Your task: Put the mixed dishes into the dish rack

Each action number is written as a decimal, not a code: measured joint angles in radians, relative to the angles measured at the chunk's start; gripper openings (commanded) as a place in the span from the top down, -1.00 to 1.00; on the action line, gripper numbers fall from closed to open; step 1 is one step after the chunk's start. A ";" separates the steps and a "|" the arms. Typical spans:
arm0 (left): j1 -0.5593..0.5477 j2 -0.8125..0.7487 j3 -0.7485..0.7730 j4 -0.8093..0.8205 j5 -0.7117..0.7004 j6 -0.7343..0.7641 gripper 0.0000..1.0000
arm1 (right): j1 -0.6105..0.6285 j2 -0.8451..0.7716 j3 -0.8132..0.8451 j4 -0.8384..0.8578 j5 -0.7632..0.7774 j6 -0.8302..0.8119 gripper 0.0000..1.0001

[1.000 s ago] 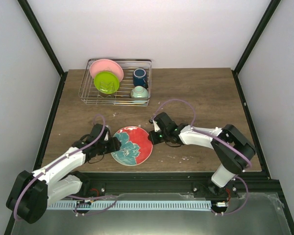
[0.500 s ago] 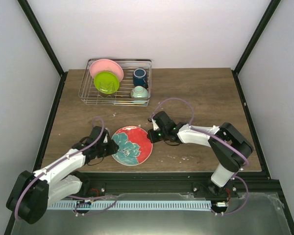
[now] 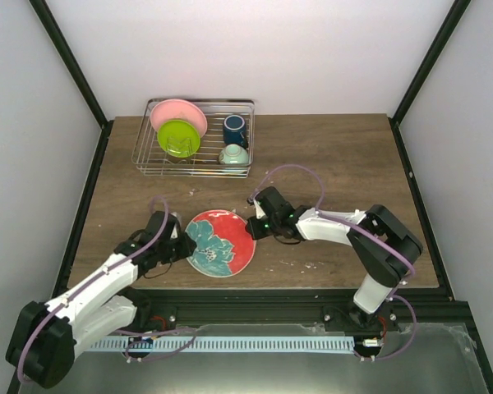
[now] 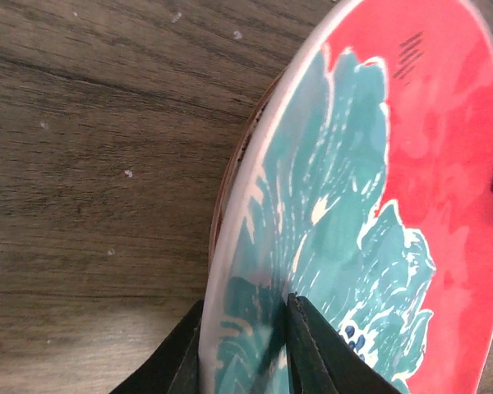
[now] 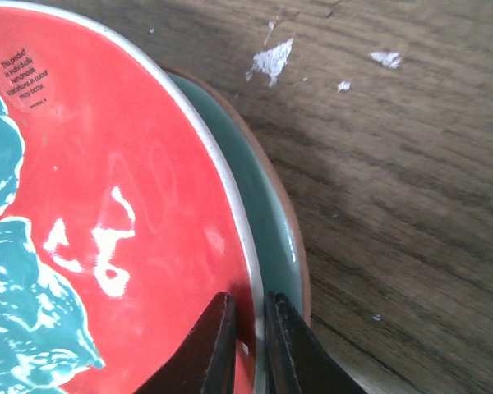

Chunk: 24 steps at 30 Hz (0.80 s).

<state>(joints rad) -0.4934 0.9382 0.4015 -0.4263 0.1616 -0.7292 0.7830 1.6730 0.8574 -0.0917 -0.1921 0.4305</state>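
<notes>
Change: left gripper has drawn its jaws in over the last second, at the 9 o'clock rim of the red-and-teal floral plate. The right gripper has crept slightly toward 11 o'clock, and the plate has hardly shifted.
Left grip: clamped on the plate's rim. From its wrist we see one of its fingers on the painted face and the other beneath.
Plate position: face up on the near half of the table, between the two grippers. At the left wrist its rim looks raised off the wood, though we cannot tell how much of it rests.
Right grip: closed on the rim at the plate's 2 o'clock, fingers nearly together with only the edge between them.
Table marks: white flecks on the wood just past that rim.
Rack position: the dish rack stands at 11 o'clock from the floral plate, well apart, at the table's far left.
Rack, left half: pink plate upright at the back, lime-green plate upright just in front, overlapping it.
Rack, right half: dark blue cup toward 12 o'clock, mint-green bowl toward 6 o'clock.
</notes>
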 measured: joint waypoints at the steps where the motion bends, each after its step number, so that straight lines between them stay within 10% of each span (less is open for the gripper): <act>1: 0.000 -0.017 0.002 -0.020 -0.007 0.003 1.00 | 0.004 0.002 0.000 0.003 -0.007 0.000 0.79; 13: -0.011 -0.087 0.022 -0.088 -0.018 0.024 1.00 | 0.011 0.018 0.000 0.010 -0.031 0.000 0.71; 24: -0.017 -0.137 0.008 -0.037 0.038 0.053 1.00 | 0.027 -0.029 -0.030 -0.020 -0.028 -0.006 0.13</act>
<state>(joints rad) -0.5102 0.8017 0.4095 -0.4637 0.1997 -0.6765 0.8101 1.6436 0.8276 -0.1116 -0.2199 0.4244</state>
